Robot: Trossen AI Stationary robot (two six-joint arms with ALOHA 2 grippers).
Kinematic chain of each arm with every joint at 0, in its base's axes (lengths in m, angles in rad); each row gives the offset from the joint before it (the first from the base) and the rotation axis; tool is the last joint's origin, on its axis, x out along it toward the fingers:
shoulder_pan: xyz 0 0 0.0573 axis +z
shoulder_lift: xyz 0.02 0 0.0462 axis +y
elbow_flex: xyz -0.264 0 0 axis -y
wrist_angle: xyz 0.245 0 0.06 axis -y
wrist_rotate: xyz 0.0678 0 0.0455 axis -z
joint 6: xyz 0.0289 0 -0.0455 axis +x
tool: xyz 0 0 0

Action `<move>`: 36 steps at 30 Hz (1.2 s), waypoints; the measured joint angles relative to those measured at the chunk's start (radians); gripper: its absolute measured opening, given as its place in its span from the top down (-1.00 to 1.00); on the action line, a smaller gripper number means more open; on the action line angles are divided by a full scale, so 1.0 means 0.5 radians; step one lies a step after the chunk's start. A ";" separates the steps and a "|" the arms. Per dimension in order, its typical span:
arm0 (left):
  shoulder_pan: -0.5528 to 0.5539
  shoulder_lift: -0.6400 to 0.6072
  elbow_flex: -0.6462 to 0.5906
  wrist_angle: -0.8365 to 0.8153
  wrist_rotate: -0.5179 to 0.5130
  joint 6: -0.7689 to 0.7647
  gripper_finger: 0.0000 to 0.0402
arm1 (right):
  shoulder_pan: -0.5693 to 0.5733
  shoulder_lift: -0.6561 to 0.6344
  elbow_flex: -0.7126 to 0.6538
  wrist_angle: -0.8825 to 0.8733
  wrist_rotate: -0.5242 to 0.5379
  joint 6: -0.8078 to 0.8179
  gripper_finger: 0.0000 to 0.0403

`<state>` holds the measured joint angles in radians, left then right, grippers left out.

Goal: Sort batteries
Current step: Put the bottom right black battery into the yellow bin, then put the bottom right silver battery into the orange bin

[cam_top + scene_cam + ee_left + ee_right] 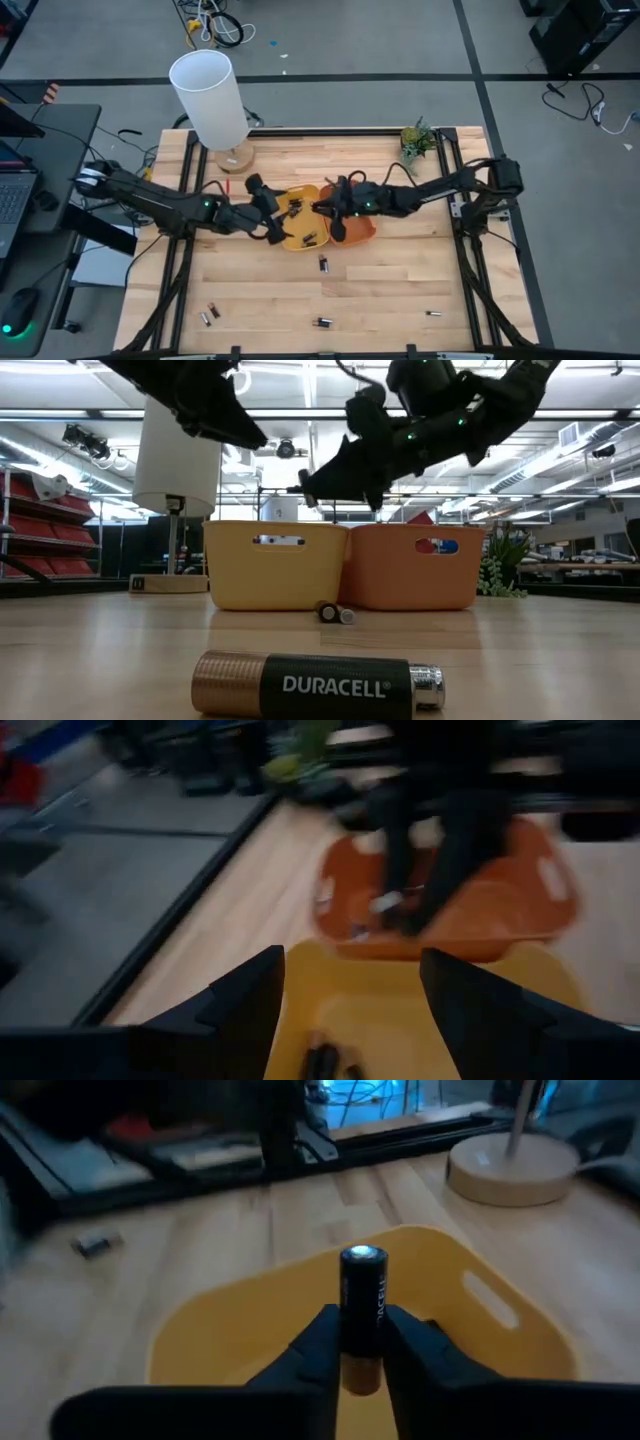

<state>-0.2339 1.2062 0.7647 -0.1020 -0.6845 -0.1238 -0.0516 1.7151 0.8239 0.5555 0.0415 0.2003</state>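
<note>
The right gripper (pixel 362 1348) pinches a battery (pixel 362 1312) upright between its fingers, above the yellow tray (pixel 500 1330). The left gripper (pixel 350 1005) hangs spread wide and empty over that tray.

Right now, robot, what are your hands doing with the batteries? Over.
Right gripper shut on a battery over the yellow tray. Left gripper open, empty, above that tray. Loose batteries on the table. Nothing blocking.

Orange tray (pixel 520 910) blurred; its contents behind right end effector (pixel 425 915).
</note>
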 joint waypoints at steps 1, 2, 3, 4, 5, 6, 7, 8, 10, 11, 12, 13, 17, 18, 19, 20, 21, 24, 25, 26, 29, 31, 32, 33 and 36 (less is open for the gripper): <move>0.008 0.036 0.002 0.042 0.062 0.053 -0.26 | -0.029 0.010 0.002 0.027 -0.066 0.057 0.59; 0.009 0.074 0.002 0.059 0.126 0.115 -0.26 | -0.052 0.011 0.000 0.022 -0.121 0.092 0.52; 0.010 0.114 -0.001 0.078 0.188 0.164 -0.26 | -0.072 0.009 0.001 0.026 -0.155 0.113 0.45; 0.010 0.155 -0.001 0.115 0.243 0.201 -0.26 | -0.083 0.003 0.001 0.028 -0.174 0.117 0.39; 0.010 0.190 -0.001 0.167 0.290 0.241 -0.26 | -0.091 -0.010 0.001 0.021 -0.187 0.118 0.33; 0.009 0.224 -0.001 0.217 0.323 0.275 -0.26 | -0.094 -0.024 0.001 0.023 -0.196 0.117 0.27; 0.008 0.253 -0.001 0.260 0.337 0.296 -0.26 | -0.091 -0.039 0.001 0.025 -0.199 0.116 0.21; 0.008 0.279 -0.001 0.283 0.351 0.307 -0.26 | -0.088 -0.056 0.001 0.027 -0.198 0.108 0.16; 0.010 0.319 -0.001 0.301 0.350 0.341 -0.26 | -0.085 -0.092 0.001 0.015 -0.197 0.084 0.07; 0.010 0.327 -0.001 0.311 0.349 0.347 -0.26 | -0.085 -0.119 0.001 -0.012 -0.197 0.079 0.02; 0.010 0.330 -0.001 0.321 0.348 0.346 -0.26 | -0.085 -0.155 0.001 -0.050 -0.195 0.082 -0.01; 0.010 0.332 -0.001 0.326 0.348 0.346 -0.26 | -0.085 -0.202 0.001 -0.113 -0.193 0.094 -0.04; 0.005 0.335 -0.001 0.294 0.355 0.346 -0.26 | -0.046 -0.423 0.003 -0.659 -0.181 0.118 -0.09; 0.004 0.335 -0.001 0.289 0.368 0.346 -0.26 | -0.017 -0.482 0.003 -0.840 -0.182 0.129 -0.09; 0.004 0.335 -0.001 0.286 0.378 0.346 -0.26 | 0.021 -0.540 0.003 -1.008 -0.182 0.159 -0.09; 0.004 0.335 -0.001 0.271 0.395 0.346 -0.26 | 0.065 -0.597 0.003 -1.161 -0.181 0.208 -0.09; 0.004 0.335 -0.001 0.256 0.400 0.345 -0.26 | 0.122 -0.651 0.003 -1.280 -0.163 0.278 -0.08; 0.004 0.335 -0.001 0.237 0.400 0.357 -0.26 | 0.333 -0.786 0.001 -1.375 -0.059 0.547 -0.05; 0.005 0.335 -0.001 0.233 0.400 0.376 -0.26 | 0.410 -0.830 0.001 -1.356 -0.057 0.621 -0.04; 0.006 0.335 -0.001 0.228 0.400 0.392 -0.26 | 0.484 -0.868 0.002 -1.345 -0.057 0.689 -0.02; 0.006 0.335 -0.001 0.224 0.400 0.395 -0.26 | 0.717 -0.961 0.005 -1.446 -0.057 0.868 0.01; -0.004 0.335 -0.001 0.201 0.400 0.388 -0.26 | 0.875 -0.983 0.005 -1.620 -0.026 0.956 0.02; -0.010 0.335 -0.002 0.182 0.403 0.379 -0.26 | 0.958 -0.985 0.005 -1.725 0.016 1.002 0.03; -0.019 0.335 -0.002 0.166 0.409 0.352 -0.26 | 1.043 -0.980 0.005 -1.841 0.062 1.068 0.04; -0.034 0.335 -0.002 0.121 0.428 0.309 -0.26 | 1.258 -0.906 0.004 -2.123 0.126 1.421 0.07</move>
<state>-0.2510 1.3735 0.7639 -0.0413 -0.4706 0.0309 0.5772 1.2622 0.8259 -0.5060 0.1045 0.9108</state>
